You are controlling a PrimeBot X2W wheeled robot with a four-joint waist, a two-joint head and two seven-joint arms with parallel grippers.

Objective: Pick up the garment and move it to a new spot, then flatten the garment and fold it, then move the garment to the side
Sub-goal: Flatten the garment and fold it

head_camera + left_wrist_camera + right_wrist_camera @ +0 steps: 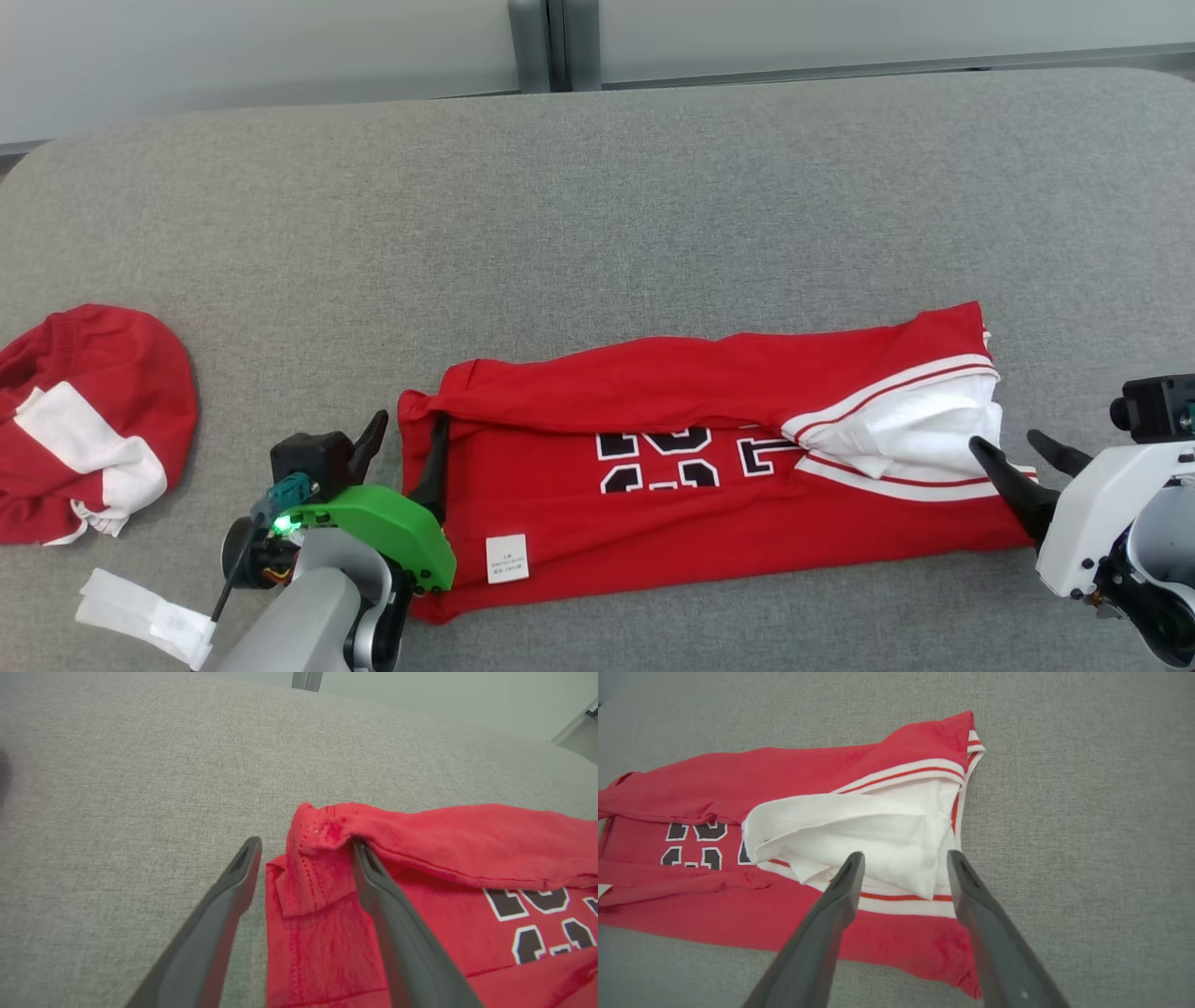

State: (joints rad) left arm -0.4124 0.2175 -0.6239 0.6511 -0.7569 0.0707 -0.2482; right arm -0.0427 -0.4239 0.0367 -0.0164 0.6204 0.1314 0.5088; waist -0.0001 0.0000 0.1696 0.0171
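Note:
The garment [709,439], a red jersey with black-and-white numbers and a white striped panel, lies folded lengthwise on the grey table [597,205]. My left gripper [406,448] is open at the jersey's left end. In the left wrist view the gripper [304,847] straddles the garment's [420,858] red folded corner, and its right finger's tip sits under the folded upper edge. My right gripper [1006,443] is open at the right end. In the right wrist view that gripper [906,856] hovers over the garment's white panel [859,826], holding nothing.
A second red-and-white garment [84,420] lies bunched at the table's left edge. A white strip [140,611] lies by my left forearm. A white label [507,558] shows on the jersey. Bare grey table stretches behind the jersey up to the wall [280,47].

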